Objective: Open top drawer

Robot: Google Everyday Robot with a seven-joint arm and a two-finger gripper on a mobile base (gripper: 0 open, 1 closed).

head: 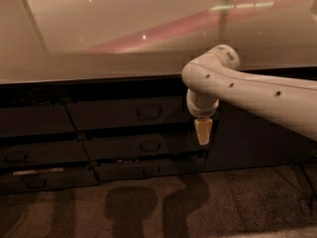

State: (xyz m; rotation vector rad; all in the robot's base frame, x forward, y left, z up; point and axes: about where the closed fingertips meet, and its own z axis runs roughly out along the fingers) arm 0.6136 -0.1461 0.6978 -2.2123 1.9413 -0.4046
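The top drawer [114,114] is a wide dark front just under the counter edge, with a small loop handle [148,111] at its centre. None of its inside shows. My gripper [203,133] hangs pointing down from the white arm [247,90], which reaches in from the right. Its tan tip sits in front of the drawer stack's right end, to the right of the handle and a little lower. It holds nothing that I can see.
A pale countertop [124,33] overhangs the drawers. Two shorter drawers [143,146] with like handles lie below the top one. More dark drawers [29,120] stand at the left, and a dark cabinet door [247,138] at the right. Brown floor [208,202] lies in front.
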